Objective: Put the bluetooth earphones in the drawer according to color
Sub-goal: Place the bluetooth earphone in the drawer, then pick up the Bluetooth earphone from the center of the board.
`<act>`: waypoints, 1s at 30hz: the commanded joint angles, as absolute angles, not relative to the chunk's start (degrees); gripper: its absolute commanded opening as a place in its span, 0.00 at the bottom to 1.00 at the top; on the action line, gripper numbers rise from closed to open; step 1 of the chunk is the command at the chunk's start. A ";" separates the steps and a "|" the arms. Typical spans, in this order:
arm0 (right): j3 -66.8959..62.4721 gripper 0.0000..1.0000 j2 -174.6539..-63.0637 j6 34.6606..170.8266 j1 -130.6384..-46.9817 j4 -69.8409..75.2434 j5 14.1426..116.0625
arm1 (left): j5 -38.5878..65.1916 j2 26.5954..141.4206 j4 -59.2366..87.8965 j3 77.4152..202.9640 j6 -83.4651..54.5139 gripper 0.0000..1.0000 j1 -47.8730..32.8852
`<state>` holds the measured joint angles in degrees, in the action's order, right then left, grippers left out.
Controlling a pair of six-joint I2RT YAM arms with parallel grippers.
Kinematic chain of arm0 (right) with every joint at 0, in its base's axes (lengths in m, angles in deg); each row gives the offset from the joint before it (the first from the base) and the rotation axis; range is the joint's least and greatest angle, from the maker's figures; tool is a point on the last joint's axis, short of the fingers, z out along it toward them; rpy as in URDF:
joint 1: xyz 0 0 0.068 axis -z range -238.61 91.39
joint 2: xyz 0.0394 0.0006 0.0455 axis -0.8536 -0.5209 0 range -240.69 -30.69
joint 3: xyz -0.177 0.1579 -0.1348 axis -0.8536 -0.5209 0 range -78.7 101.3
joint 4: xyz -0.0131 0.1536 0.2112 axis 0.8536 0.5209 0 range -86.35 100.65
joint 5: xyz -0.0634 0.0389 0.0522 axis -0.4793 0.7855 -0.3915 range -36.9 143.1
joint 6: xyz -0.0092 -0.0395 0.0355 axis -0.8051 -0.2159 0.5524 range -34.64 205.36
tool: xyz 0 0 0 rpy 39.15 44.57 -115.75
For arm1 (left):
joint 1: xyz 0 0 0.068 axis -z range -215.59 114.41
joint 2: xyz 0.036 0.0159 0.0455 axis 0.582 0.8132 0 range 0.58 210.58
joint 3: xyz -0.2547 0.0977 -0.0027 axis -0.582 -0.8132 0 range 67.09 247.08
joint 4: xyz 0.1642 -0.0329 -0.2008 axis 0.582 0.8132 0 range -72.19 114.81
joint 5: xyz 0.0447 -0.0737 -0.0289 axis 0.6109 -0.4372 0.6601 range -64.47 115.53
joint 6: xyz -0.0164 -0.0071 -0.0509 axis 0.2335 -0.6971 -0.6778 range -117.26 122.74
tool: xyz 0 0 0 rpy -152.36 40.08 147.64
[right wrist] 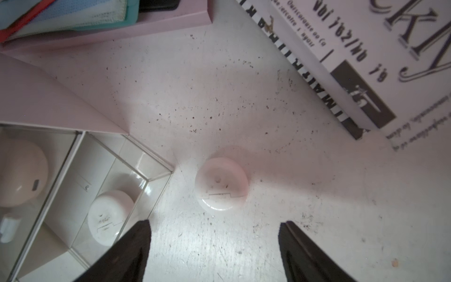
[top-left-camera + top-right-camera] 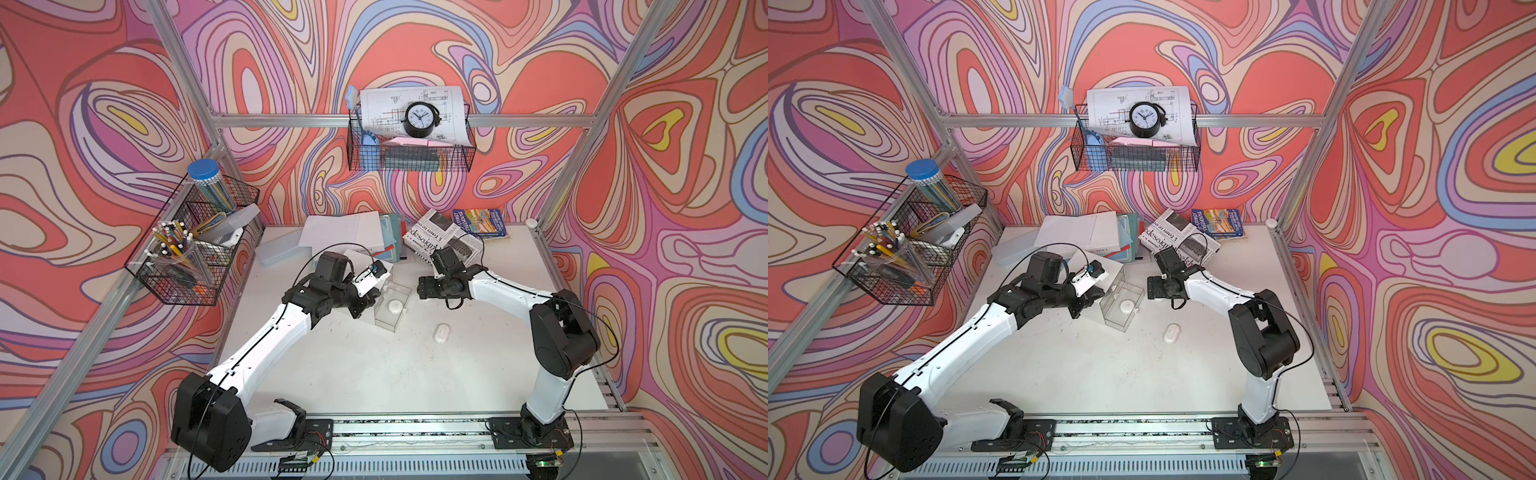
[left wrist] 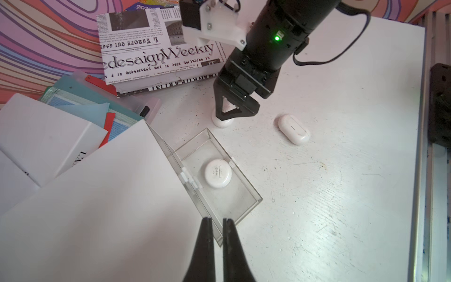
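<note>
The drawer, clear plastic, is pulled out of its white cabinet and holds a round white earphone case. My left gripper is nearly shut and empty, to the left of the drawer. A second round white case lies on the table just past that drawer. My right gripper hangs over it, open, with nothing between its fingers. An oblong white case lies alone further toward the front right. A pale case shows inside an upper drawer.
A newspaper-printed box and a book sit at the back right. Papers and folders and a frosted pencil box lie behind the cabinet. Wire baskets hang on the left wall and on the back wall.
</note>
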<state>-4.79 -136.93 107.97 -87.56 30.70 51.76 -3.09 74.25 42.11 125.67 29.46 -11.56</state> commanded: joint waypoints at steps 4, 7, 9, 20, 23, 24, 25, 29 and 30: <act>-0.86 0.85 -142.81 105.95 -87.44 32.05 49.53 | -5.14 76.55 47.01 128.16 33.18 0.00 -9.98; 0.93 0.85 -145.36 105.23 -87.08 32.74 48.84 | -5.02 77.45 47.22 128.41 33.16 0.00 -9.42; 1.92 0.84 -146.76 104.95 -86.68 33.43 49.00 | -4.80 77.83 47.20 128.49 32.94 0.00 -9.22; 4.60 0.78 -150.31 106.03 -86.21 36.27 49.16 | 0.39 78.71 44.97 128.26 31.43 0.00 -7.30; 5.60 0.70 -150.91 106.04 -86.21 37.54 49.20 | 0.75 78.58 44.97 128.33 31.32 0.00 -7.16; 5.87 0.68 -151.14 105.98 -86.25 38.19 49.28 | 0.83 78.49 45.01 128.34 31.28 0.00 -7.17; 6.19 0.65 -151.25 105.93 -86.21 38.73 49.44 | 0.92 78.30 45.10 128.26 31.29 0.00 -7.20; 6.02 0.61 -151.18 105.66 -86.21 40.36 49.89 | 0.63 77.62 44.79 128.17 31.04 0.00 -7.13; 5.78 0.62 -151.09 105.62 -86.21 40.54 50.01 | 0.45 77.57 44.72 128.16 30.86 0.00 -7.20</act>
